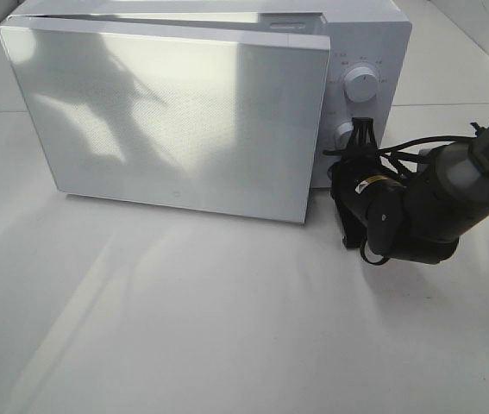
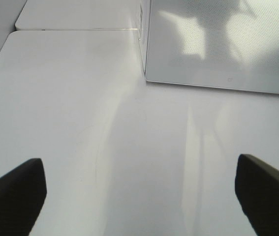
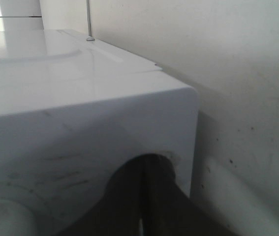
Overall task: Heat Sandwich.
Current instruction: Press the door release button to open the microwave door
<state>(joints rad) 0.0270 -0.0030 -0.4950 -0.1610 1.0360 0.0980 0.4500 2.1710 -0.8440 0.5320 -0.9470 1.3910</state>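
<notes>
The white microwave (image 1: 175,112) stands at the back of the table, its door (image 1: 166,121) slightly ajar at the right edge. The sandwich is out of view. My right gripper (image 1: 363,131) is shut with nothing in it, its tips up against the control panel beside the lower knob (image 1: 345,134). The right wrist view shows the shut fingers (image 3: 129,191) pressed close to the microwave's front corner (image 3: 178,113). My left gripper (image 2: 139,196) is open wide above the bare tabletop, facing the door's lower corner (image 2: 151,76). The exterior view does not show it.
An upper knob (image 1: 361,84) sits above the lower one on the panel. The right arm (image 1: 451,190) and its cables lie to the right of the microwave. The white table (image 1: 184,319) stretches out in front, with a tiled wall behind.
</notes>
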